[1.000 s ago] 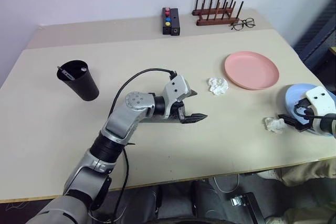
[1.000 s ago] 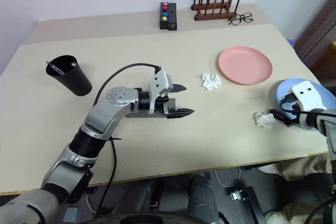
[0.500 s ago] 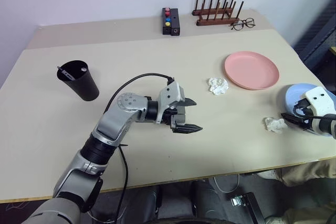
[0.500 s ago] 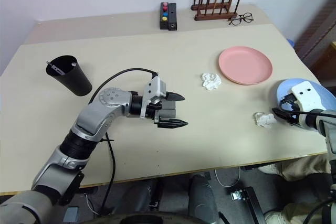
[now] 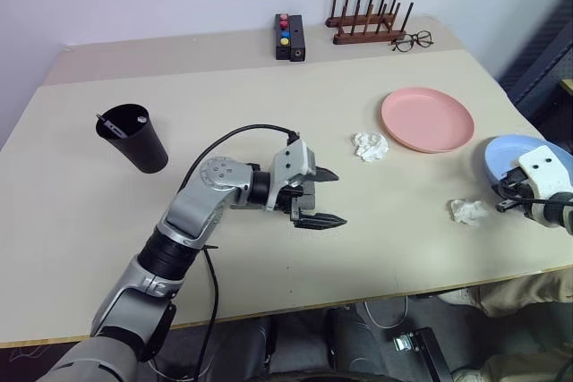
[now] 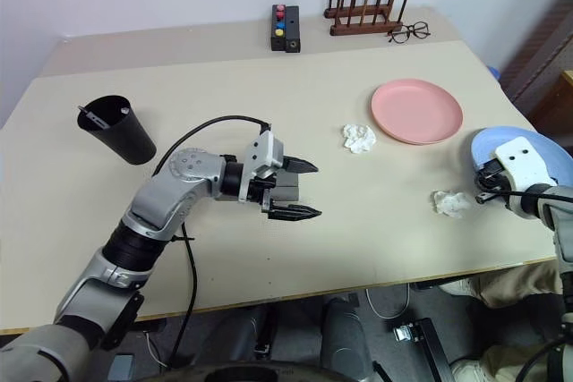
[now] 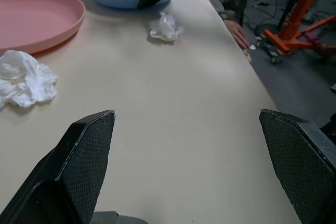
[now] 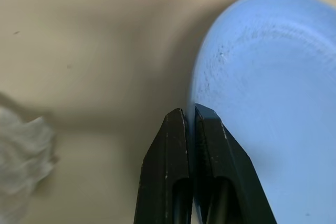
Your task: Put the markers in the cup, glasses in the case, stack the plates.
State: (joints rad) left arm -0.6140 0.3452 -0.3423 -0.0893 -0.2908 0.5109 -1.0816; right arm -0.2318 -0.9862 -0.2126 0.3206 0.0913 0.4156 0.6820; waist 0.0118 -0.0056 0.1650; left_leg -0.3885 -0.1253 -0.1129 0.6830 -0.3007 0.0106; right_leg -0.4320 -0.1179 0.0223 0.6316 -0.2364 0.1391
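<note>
My right gripper is shut on the near-left rim of the light blue plate at the table's right edge, the fingers pinching the rim. Further back lies the salmon pink plate, flat on the table. The black cup stands at the far left with a marker sticking out of it. My left gripper hovers open over the middle of the table, pointing right, with nothing between its fingers. The glasses lie at the back of the table.
Two crumpled tissue wads lie on the table, one beside the pink plate and one left of my right gripper. At the back stand a wooden peg rack, wire-rimmed eyeglasses and a black button box. A person sits at the right edge.
The right gripper has closed from open onto the blue plate's rim. The left gripper drew back a little toward me and turned, then stayed still.
</note>
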